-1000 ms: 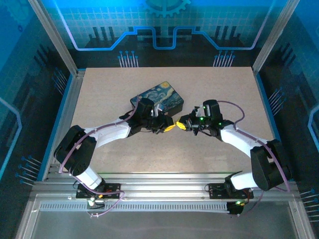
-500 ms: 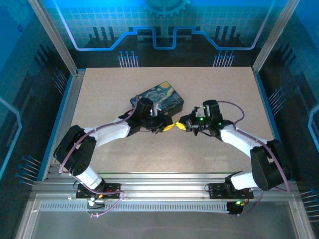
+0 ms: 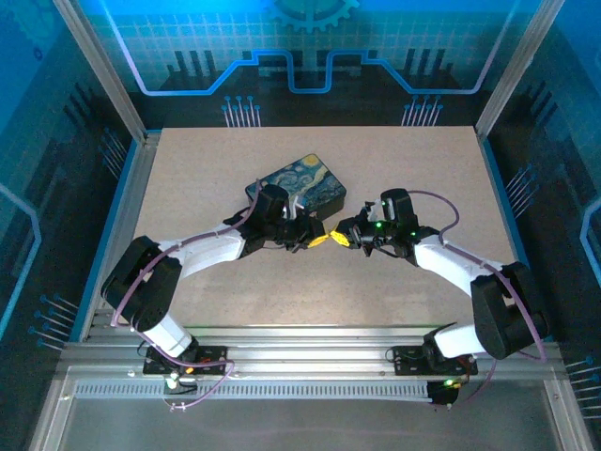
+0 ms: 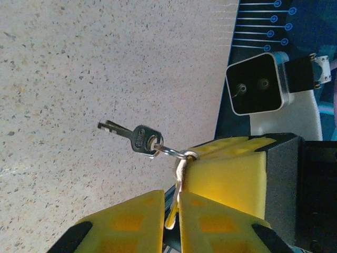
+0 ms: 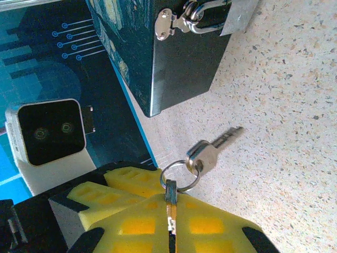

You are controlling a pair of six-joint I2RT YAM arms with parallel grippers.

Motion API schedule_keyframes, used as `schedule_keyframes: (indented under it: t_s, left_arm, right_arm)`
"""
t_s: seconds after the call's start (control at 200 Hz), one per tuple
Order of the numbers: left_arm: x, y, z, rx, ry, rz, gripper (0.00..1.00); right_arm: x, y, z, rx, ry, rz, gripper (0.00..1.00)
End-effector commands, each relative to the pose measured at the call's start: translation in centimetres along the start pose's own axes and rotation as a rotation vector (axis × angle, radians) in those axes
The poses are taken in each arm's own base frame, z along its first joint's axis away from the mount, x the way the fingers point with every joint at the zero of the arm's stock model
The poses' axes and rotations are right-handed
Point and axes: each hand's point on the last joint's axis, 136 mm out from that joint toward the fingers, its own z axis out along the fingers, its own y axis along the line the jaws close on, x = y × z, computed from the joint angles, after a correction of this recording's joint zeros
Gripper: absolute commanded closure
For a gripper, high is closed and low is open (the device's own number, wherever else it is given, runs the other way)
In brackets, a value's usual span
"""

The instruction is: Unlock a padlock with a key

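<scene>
- The left gripper (image 3: 313,241) and right gripper (image 3: 346,235) are tip to tip at mid-table (image 3: 423,169), just in front of the box (image 3: 302,183).
- From the left wrist, the left gripper's yellow pads (image 4: 121,221) are drawn almost together, with a second key's blade in the narrow seam between them.
- That key runs up to its head on the ring (image 5: 179,176), right at the tip of the right gripper's yellow fingers.
- The right gripper is clamped tight. Its pads (image 5: 210,224) press on a thin dark tab (image 5: 169,197), and the ring is threaded through it.
- The other key (image 5: 210,150) dangles from that ring, clear of both sets of pads, with its blade pointing away from the grippers over the speckled tabletop.
- The padlock (image 5: 239,15) is at the top of the right wrist view, a small silvery body hanging on the box's front latch (image 5: 171,21), its shackle looped through the hasp.
- Key and padlock are apart, with bare table between them. The blade angles roughly toward the lock and is not in it.
</scene>
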Motion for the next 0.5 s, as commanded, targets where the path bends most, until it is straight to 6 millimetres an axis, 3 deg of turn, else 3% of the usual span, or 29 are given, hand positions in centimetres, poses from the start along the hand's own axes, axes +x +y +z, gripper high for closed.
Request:
schedule_keyframes:
  t_s: [0.0, 0.215, 0.49]
  left_arm:
    - [0.56, 0.18, -0.08, 0.009, 0.024, 0.0, 0.83]
    - [0.56, 0.11, -0.14, 0.01, 0.025, 0.001, 0.8]
    - [0.62, 0.16, -0.11, 0.008, 0.029, 0.003, 0.89]
  right_arm:
    - [0.22, 0.99, 0.42, -0.015, 0.01, -0.027, 0.91]
    - [0.08, 0.96, 0.55, -0.018, 0.006, -0.02, 0.91]
    - [0.01, 0.9, 0.68, -0.017, 0.008, -0.02, 0.91]
